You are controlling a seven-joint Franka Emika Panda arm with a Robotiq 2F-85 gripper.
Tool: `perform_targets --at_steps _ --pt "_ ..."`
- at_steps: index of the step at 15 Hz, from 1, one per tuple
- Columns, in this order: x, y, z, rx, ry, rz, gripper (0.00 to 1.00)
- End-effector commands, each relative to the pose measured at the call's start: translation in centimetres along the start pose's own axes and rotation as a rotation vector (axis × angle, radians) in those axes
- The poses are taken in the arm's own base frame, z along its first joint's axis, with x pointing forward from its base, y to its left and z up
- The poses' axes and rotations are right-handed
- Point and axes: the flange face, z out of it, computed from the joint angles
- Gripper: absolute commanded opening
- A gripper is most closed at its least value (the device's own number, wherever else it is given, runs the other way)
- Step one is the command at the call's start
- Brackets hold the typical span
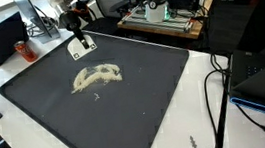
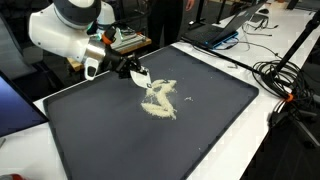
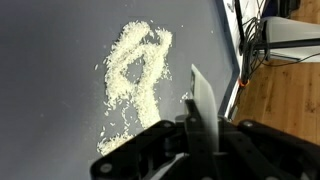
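A thin white blade (image 3: 203, 95) is pinched in the closed claw (image 3: 205, 130), its tip near the pale, rice-like grains (image 3: 135, 75) that lie spread in a loose, looping heap on the dark mat (image 1: 155, 92).

Thin white flat blade (image 3: 203, 95), lower end hidden inside black gripper (image 3: 205, 128), gripper cut off at bottom edge, pale grainy heap (image 1: 97, 78) unidentifiable

There is one black tray (image 1: 45, 104), and on it one loose patch of pale grains (image 1: 97, 78), lying toward the middle and nearer the far edge. One gripper (image 2: 129, 69) is in view with one white scraper (image 3: 204, 95) between its fingers. Two open laptops sit off the tray, one on each side.
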Motion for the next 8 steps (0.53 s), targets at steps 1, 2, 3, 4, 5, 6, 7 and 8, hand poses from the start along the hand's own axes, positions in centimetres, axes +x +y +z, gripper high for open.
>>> perform_targets --at_steps 1,2,3,4,5,6,7,8 --pt "-0.9 0.8 0.2 0.051 0.045 0.040 0.01" --pt "-1.3 1.6 0.2 0.068 0.064 0.069 0.01" --pt "-1.8 2.2 0.0 0.082 0.094 0.094 0.01" --pt "-2.3 2.9 -0.2 0.105 0.128 0.119 0.01" --pt "-3.0 3.6 -0.5 0.128 0.171 0.144 0.01" --pt "-3.8 4.3 -0.8 0.153 0.220 0.160 0.01" --pt "-4.5 4.8 -1.0 0.177 0.253 0.170 0.01" --pt "-5.1 5.4 -1.2 0.200 0.295 0.182 0.01"
